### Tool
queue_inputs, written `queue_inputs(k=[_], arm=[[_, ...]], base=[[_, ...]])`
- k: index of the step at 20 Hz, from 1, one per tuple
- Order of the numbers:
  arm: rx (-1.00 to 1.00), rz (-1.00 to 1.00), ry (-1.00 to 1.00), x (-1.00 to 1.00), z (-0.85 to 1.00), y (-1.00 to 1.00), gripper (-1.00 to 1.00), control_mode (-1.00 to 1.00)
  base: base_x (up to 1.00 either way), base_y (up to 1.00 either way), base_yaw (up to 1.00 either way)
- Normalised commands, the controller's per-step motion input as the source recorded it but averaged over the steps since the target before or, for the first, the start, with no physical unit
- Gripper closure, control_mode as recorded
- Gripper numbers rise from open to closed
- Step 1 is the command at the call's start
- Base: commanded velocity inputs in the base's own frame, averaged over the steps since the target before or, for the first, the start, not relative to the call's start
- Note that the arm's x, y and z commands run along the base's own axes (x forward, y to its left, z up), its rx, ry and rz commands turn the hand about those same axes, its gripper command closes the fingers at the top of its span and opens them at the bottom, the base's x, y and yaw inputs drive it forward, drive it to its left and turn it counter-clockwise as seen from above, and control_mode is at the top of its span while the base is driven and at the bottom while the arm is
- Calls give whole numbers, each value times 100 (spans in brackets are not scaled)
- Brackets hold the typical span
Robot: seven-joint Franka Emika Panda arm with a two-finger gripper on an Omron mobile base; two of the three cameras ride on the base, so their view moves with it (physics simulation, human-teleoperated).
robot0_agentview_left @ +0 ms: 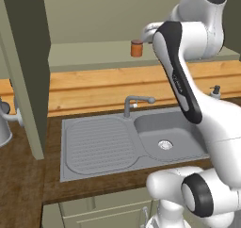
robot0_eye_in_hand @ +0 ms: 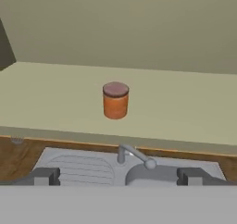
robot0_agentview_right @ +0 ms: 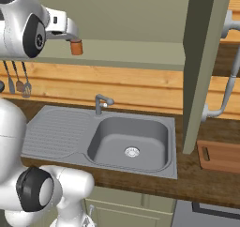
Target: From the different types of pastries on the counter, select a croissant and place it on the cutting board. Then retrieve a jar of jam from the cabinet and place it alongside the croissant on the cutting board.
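Jam jar [robot0_eye_in_hand: 115, 100]: upright on the open cabinet's shelf [robot0_eye_in_hand: 185, 112], orange body w/ darker reddish lid; alone on the shelf, near centre in hand view. Also seen in left base view at 12 o'clock [robot0_agentview_left: 137, 48] and right base view at 11 o'clock [robot0_agentview_right: 76, 47].
Gripper [robot0_eye_in_hand: 118, 176]: raised to shelf height, aimed at the jar; fingers [robot0_eye_in_hand: 44, 176] spread wide, one tip at 7 o'clock and the other at 5 o'clock of hand view. Nothing between them, touching nothing. Jar sits beyond the tips, apart from both.
Gap to jar: in right base view the hand's end looks just beside the jar, but depth is hard to judge there; hand view shows clear shelf between.
Below: sink [robot0_agentview_right: 129, 139] w/ drainboard and faucet [robot0_agentview_right: 101, 103] directly under the shelf edge; drain at basin centre.
Cutting board [robot0_agentview_right: 219, 156]: on the counter at 3 o'clock of right base view, partly cut by the frame edge, well apart from jar.
Cabinet door [robot0_agentview_right: 206, 66]: swung open, standing between sink and cutting board in right base view.
Other: utensils [robot0_agentview_right: 18, 83] hanging at 9 o'clock of right base view; soap dispenser [robot0_agentview_left: 215, 91] behind the arm in left base view.
Obstruction: none btwn fingers and jar on the shelf.
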Motion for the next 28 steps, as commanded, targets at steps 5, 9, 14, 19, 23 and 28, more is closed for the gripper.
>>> queue_inputs(k=[5,9,14,19,23,28], arm=[[0,6,0,23,0,0,-100,-100],[0,3,0,24,-9,0,-100,-100],[4,3,0,23,-31,0,-100,-100],[4,0,0,21,-28,1,-100,-100],[0,-1,-1,23,-1,0,-100,-100],[0,-2,0,34,0,0,-100,-100]], base=[[0,0,0],[0,0,0],[0,0,0],[0,0,0],[0,0,0],[0,0,0]])
